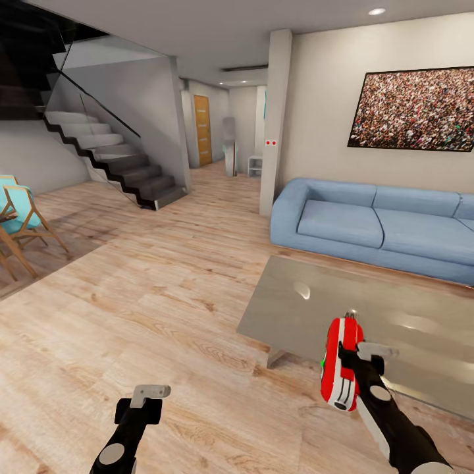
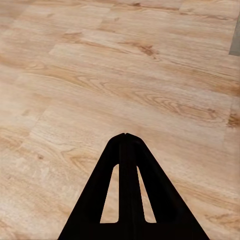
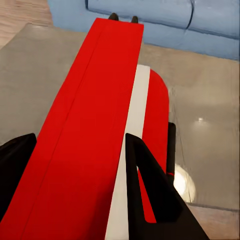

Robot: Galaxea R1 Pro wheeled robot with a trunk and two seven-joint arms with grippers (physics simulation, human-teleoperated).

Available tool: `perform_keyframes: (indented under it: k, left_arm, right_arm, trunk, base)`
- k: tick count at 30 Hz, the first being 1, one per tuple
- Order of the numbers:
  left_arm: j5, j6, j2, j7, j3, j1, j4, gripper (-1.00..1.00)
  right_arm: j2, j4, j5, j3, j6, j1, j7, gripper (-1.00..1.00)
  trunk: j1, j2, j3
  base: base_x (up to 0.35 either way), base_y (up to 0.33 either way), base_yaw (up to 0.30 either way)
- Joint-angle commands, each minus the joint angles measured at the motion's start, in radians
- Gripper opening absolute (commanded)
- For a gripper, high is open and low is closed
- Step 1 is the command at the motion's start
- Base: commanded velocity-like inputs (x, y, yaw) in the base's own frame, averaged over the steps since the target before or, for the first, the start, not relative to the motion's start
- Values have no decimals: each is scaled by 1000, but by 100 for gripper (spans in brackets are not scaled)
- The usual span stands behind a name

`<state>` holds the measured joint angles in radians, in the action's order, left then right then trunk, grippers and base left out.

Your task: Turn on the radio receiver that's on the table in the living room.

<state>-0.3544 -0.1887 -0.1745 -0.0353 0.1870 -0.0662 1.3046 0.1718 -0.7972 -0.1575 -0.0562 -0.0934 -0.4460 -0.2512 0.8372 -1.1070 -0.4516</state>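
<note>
Red radio receiver (image 1: 341, 363) with white stripes held on edge, clamped in right pincer (image 1: 352, 359), lifted over near edge of glossy grey coffee table. Left pincer (image 2: 126, 137) hangs over wooden floor (image 1: 131, 303), fingers pressed together. Beyond table: blue sofa (image 1: 375, 220); stairs (image 1: 112, 158) far left

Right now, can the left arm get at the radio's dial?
Probably not without a big move. The left gripper hangs shut over bare floor, far from the red radio, which the right gripper holds on edge above the coffee table.
</note>
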Motion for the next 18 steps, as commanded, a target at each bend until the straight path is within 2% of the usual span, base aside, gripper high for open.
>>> perform_keyframes:
  k: [1,2,4,9,11,14,15,17,18]
  left_arm:
    - [0,0,0,0,0,0,0,-100]
    - [0,0,0,0,0,0,0,-100]
    - [0,-1,0,0,0,0,0,-100]
    - [5,-3,0,-9,2,0,1,-100]
    - [46,-1,0,-10,2,0,0,-100]
    - [153,2,0,-11,3,0,0,-100]
    - [177,2,0,-12,3,0,0,-100]
    - [209,6,0,-13,4,0,0,-100]
    - [214,9,0,-13,4,0,0,-100]
  right_arm:
    - [0,0,2,-31,-2,0,-12,-100]
    - [0,0,2,-64,-2,0,-22,-100]
    - [0,0,2,-87,-3,0,-29,-100]
    - [0,1,-6,-94,-3,0,-26,-100]
    - [0,1,-7,-97,-3,0,-21,-100]
    - [0,1,-8,-99,-4,0,-19,-100]
    - [0,1,-8,-99,-4,0,-19,-100]
    - [0,1,-8,-99,-4,0,-18,-100]
    - [0,1,-8,-99,-4,0,-18,-100]
  trunk:
    - [0,0,0]
    - [0,0,0]
    - [0,0,0]
    - [0,0,0]
    - [0,0,0]
    - [0,0,0]
    - [0,0,0]
    - [0,0,0]
    - [0,0,0]
  base:
    - [0,0,0]
    - [0,0,0]
    - [0,0,0]
    - [0,0,0]
    - [0,0,0]
    - [0,0,0]
    - [0,0,0]
    - [0,0,0]
    - [0,0,0]
